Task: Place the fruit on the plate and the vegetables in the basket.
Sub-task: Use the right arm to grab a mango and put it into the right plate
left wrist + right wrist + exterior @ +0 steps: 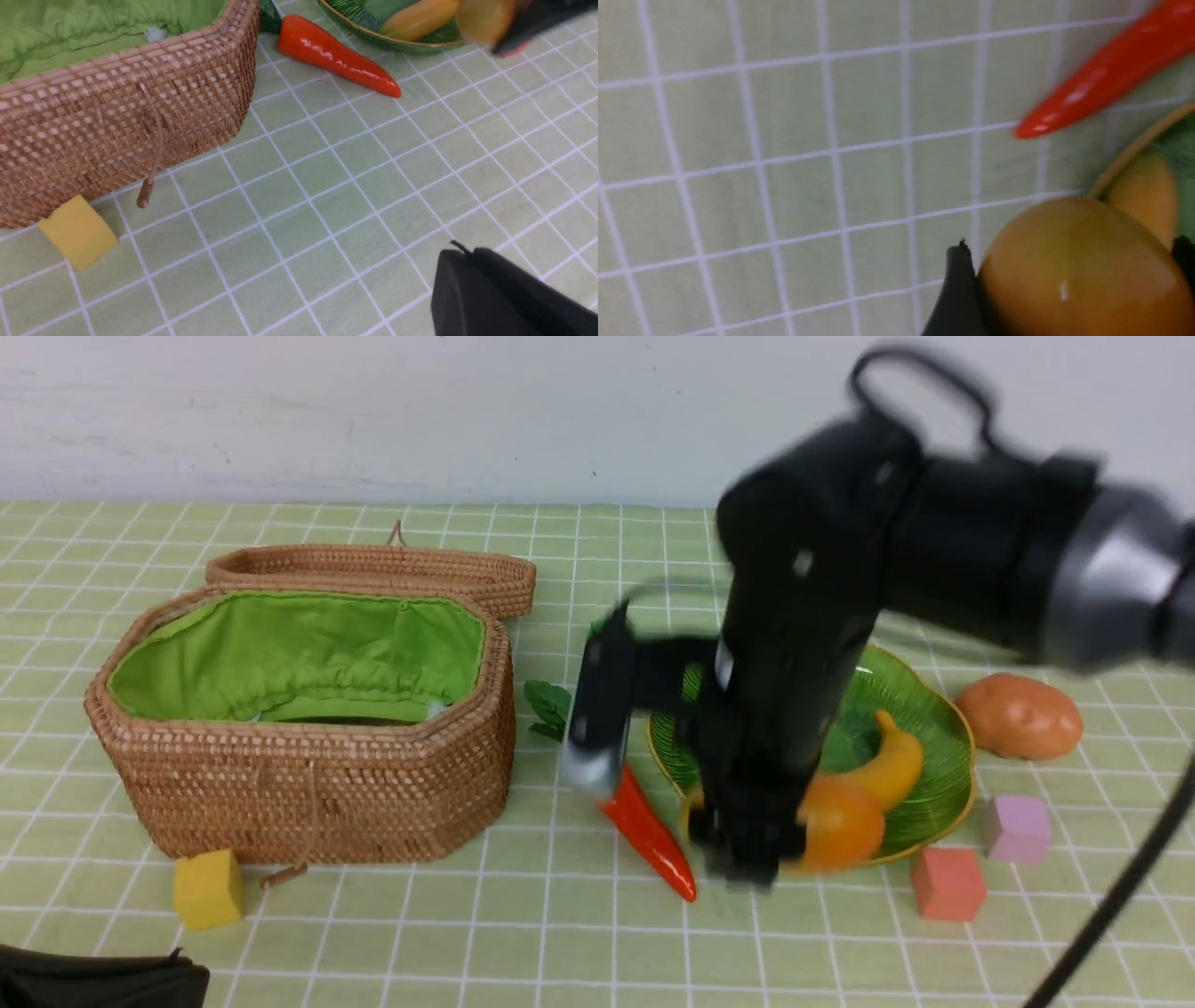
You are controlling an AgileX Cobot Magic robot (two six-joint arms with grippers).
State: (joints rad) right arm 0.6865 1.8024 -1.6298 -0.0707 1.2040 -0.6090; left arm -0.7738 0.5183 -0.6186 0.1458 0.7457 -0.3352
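My right claw [1069, 256] hangs at the near rim of the plate [934, 728]. Its two black fingers [957, 289] are set against either side of the mango [840, 821], pinching it. The mango sits right over that rim, held up above the dish. Just beyond the claw and to its right, the banana [892, 765] lies in the plate, clear of the mango. The right arm [812, 616] covers the plate's left half in my front view, so I cannot read what lies there. Immediately left of the claw, the carrot [649, 831] lies on the worktop [560, 933] with its tip toward me, in the gap between plate and basket [308, 784]. The basket stands well to the claw's left with its lid [373, 574] thrown back behind it. Inside I make out only the green lining [299, 653]; its shadowed floor is unclear. The potato [1018, 714] sits on the worktop off to the claw's right, just past the plate's right edge. A pink cube [1016, 826] and an orange cube [948, 884] lie to the claw's right, near the plate's near-right rim. A yellow cube [207, 889] sits just by the basket's near-left foot. My left claw [490, 289] has its fingers pressed together and hangs on the near side of the basket.
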